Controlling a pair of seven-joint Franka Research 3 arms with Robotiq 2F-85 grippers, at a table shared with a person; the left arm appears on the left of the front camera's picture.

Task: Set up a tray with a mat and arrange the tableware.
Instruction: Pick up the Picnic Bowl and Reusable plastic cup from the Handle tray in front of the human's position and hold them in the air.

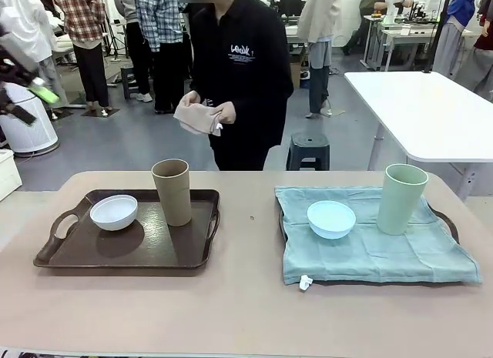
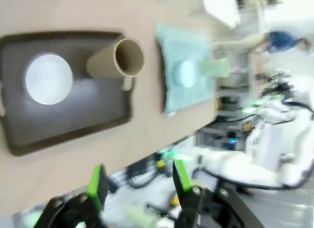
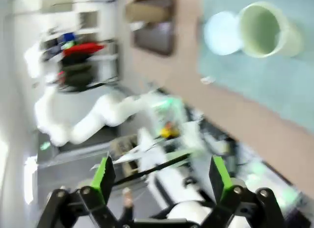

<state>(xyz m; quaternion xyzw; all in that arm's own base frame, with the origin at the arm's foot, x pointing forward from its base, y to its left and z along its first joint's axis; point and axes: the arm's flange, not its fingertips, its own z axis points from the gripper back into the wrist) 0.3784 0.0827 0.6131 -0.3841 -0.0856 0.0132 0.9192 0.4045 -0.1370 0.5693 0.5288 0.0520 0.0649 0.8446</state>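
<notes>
On the worktop's left tray (image 1: 115, 264) — white bowl (image 1: 114, 212) and tan cup (image 1: 172, 192) sit matless | left gripper (image 2: 139, 184) fingers part-open, right gripper (image 3: 161, 176) fingers wide, both empty | you'd best lift each straight up; person holds cloth (image 1: 199, 116).

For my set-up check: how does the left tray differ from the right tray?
The left tray is bare and dark brown; the right tray lies under a teal mat. The left tray holds a white bowl and tan cup; the right tray a light blue bowl and pale green cup. Both hold upright cups.
</notes>
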